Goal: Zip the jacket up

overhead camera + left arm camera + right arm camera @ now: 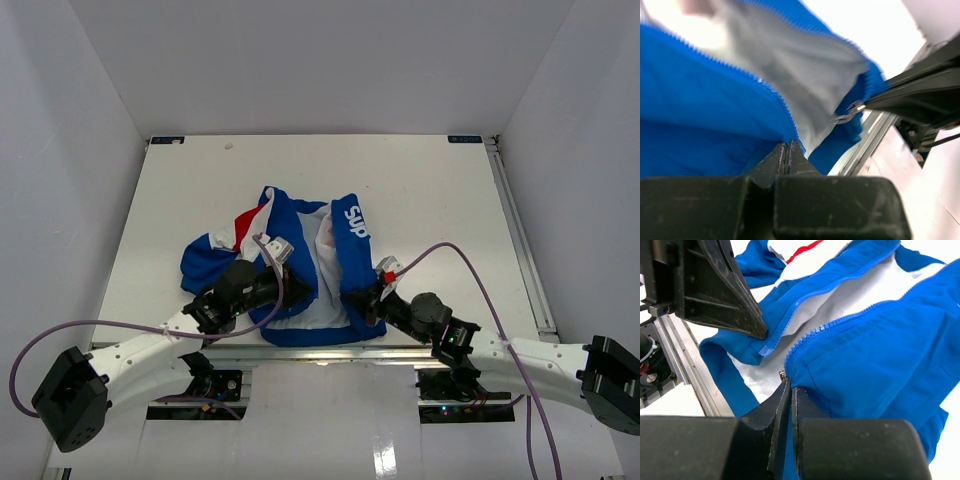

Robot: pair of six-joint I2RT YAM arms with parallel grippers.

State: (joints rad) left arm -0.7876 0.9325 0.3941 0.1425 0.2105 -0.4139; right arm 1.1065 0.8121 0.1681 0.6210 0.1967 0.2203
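Note:
The jacket (350, 262) lies open on the table, blue with white lining showing, a red and white panel at its upper left and white lettering on its right front. My left gripper (298, 288) is shut on the zipper edge of the left front panel (700, 115), its fingertips (788, 144) pressed together on the blue fabric. At the bottom of the right front panel (880, 355), my right gripper (790, 385) is shut on the zipper edge, with blue cloth between its jaws. A small metal zipper slider (782, 374) sits just beyond its tips. The two zipper sides lie apart.
A metal rail (320, 352) runs along the table's near edge, right below the jacket's hem. White walls enclose the white table (440, 200) on three sides. Purple cables loop from both wrists. In the right wrist view the left gripper (720, 295) is close, at the upper left.

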